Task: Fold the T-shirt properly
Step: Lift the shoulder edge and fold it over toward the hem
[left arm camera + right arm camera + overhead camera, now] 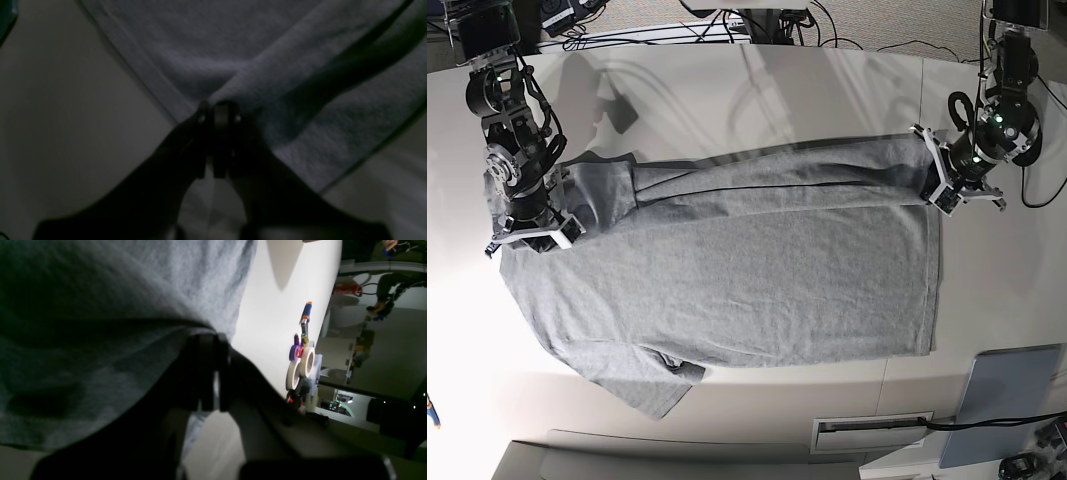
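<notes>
T-shirt [747, 270] lies spread across the desk [727, 90], its far edge pinched taut between my left hand [934, 188] and right hand [560, 228]. If either pinch slips or I pull unevenly, the fold lands crooked.

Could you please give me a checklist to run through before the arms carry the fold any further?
1. Left gripper shut on the T-shirt: ok; the left wrist view shows cloth pinched at the closed tips.
2. Right gripper shut on the T-shirt: ok; cloth drapes over its closed tips in the right wrist view.
3. Lifted edge taut between the grippers: ok; it runs as a long ridge across the shirt.
4. Rest of the shirt flat on the table: ok; near sleeve spread, only small wrinkles.
5. Far sleeve tucked neatly: cannot tell; it is bunched by the right gripper.
6. Tape rolls clear of the cloth: ok.
</notes>
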Motion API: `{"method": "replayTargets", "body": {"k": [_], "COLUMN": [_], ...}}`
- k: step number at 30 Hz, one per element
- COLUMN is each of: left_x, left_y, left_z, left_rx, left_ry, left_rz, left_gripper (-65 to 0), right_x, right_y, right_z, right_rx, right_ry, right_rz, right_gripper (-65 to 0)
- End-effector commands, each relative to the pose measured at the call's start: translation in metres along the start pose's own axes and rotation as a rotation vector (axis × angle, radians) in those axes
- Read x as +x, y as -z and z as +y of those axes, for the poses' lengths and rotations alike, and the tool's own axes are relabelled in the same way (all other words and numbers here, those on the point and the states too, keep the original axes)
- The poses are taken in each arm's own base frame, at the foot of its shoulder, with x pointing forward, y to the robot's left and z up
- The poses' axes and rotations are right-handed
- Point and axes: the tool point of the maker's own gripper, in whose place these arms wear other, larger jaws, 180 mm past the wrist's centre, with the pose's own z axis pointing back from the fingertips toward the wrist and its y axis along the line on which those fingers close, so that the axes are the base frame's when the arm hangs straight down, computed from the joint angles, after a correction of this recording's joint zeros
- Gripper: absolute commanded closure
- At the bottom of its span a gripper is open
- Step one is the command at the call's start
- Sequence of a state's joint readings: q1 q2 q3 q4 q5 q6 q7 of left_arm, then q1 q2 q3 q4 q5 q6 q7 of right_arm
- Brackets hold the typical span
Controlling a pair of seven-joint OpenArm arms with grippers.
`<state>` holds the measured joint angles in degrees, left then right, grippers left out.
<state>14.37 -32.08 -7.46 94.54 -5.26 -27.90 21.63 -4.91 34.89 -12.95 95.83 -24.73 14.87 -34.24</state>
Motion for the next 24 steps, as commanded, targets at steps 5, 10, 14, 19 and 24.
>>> {"method": "replayTargets", "body": {"k": [5,10,14,19,24], "left_x": [0.015,0.017,0.021,0.039,0.046], "left_y": [-0.003,-0.003,-0.003,-0.001,0.002], "left_z": [0.013,0.013,0.015,0.027,0.042], "left_rx": [0.029,0.029,0.033,0.057,0.094], "left_ry": [0.016,0.016,0.019,0.03,0.064], "left_rz": [-0.044,-0.056,-0.068,-0.106,-0.103], "left_gripper": [0.0,0.0,0.0,0.0,0.0], "right_x": [0.004,0.01,0.011,0.011,0.009], "right_y": [-0.001,-0.001,0.0,0.0,0.0], "right_z": [-0.02,-0.021,-0.023,-0.023,-0.023], "right_rx": [-0.053,-0.056,-0.059,-0.059,-0.06], "right_ry": [-0.001,-0.001,0.004,0.004,0.004], "right_rz": [-0.021,-0.048,-0.05,-0.049,-0.042], "right_gripper": [0.0,0.0,0.0,0.0,0.0]}}
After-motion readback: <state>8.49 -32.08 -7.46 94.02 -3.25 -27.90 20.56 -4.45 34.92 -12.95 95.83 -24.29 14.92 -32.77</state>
